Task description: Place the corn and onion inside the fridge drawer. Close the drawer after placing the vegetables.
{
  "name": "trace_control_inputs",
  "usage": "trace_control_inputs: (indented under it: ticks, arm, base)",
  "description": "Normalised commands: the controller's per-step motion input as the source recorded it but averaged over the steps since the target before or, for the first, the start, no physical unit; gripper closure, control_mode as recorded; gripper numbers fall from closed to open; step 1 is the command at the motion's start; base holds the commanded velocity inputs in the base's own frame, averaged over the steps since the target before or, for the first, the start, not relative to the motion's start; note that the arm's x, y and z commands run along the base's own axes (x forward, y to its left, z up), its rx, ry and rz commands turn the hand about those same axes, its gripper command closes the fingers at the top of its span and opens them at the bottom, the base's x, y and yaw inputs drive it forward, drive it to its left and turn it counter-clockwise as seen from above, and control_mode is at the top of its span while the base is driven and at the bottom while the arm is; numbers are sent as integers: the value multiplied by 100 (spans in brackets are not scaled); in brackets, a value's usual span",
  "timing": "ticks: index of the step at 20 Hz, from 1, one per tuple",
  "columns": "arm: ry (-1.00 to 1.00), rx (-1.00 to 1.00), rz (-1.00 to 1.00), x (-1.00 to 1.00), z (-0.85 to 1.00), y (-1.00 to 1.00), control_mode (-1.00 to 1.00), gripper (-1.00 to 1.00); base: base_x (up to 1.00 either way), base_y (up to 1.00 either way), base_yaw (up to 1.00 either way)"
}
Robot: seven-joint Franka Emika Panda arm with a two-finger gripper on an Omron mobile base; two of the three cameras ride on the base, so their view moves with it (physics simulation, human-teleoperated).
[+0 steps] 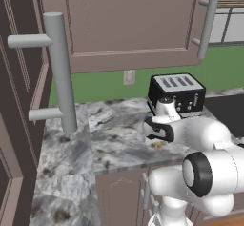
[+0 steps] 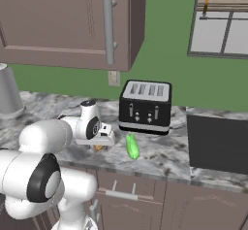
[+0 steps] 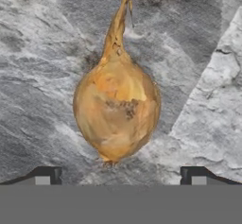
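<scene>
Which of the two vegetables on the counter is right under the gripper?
The onion, the orange-brown bulb lying between the open gripper fingertips in the hand view. The green corn lies apart, in front of the toaster.

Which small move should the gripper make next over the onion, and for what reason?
Probably lower straight down, then close. In the hand view the onion lies on the counter, centred between the open gripper fingertips, which appear not to touch it. The corn lies apart, beside the toaster.
</scene>
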Motion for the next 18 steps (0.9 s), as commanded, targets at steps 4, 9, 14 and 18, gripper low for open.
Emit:
trace_control_inputs:
  ticks: [4, 9, 14, 18]
  arm:
    - [0, 0, 0, 28, -10, 0, -100, -100]
    - [0, 0, 0, 17, -19, 0, -100, -100]
    - [0, 0, 0, 6, -26, 0, -100, -100]
    - [0, 0, 0, 0, -21, 0, -100, -100]
  base:
    - [0, 0, 0]
    - [0, 0, 0]
    - [0, 0, 0]
    - [0, 0, 0]
